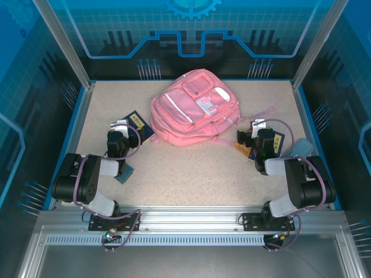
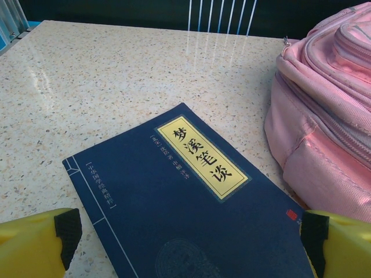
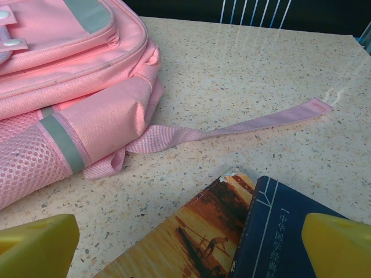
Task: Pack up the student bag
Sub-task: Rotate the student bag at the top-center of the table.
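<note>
Left pincer (image 2: 191,231) (agape) left of student bag (image 2: 324,116)

The student bag (image 1: 194,107) lies at the back middle of the worktop (image 1: 191,174). A booklet (image 2: 191,214) lies just left of it. To its right, before its strap (image 3: 232,128), a book (image 3: 191,237) lies beside, perhaps under, a second booklet (image 3: 272,231).

Large soft pink student bag (image 1: 194,107), lying flat on the speckled tabletop toward the far middle, front pockets facing up, zips closed, pale trim patches and grey strips on the front, mesh side pocket, one pink strap trailing loose across the table to its right
</note>
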Motion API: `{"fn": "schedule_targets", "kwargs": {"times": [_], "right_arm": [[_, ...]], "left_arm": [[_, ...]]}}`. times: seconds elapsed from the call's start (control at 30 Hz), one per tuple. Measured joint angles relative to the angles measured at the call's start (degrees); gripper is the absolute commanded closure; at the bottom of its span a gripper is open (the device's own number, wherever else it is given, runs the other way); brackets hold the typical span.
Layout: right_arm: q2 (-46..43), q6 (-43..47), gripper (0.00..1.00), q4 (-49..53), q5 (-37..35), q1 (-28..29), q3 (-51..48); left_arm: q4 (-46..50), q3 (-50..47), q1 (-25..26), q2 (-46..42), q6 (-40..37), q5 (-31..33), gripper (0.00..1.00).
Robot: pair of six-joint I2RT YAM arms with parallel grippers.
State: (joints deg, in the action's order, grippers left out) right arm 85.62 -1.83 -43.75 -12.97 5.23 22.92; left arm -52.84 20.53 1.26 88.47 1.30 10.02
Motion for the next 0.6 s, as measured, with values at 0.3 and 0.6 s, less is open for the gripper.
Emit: {"fn": "schedule_targets", "kwargs": {"times": [0.3,0.6], "right_arm": [[-12.0,-1.2,0.00,11.9,-2.9,0.0,2.2],[-25.5,-15.5,0.00,46.2,-4.3,1.1,18.1]], "left_arm": [[8.0,0.6,0.0,-8.8,0.2,2.0,0.01],[38.8,13.2,0.0,-28.1,11.1,2.6,0.01]]}}
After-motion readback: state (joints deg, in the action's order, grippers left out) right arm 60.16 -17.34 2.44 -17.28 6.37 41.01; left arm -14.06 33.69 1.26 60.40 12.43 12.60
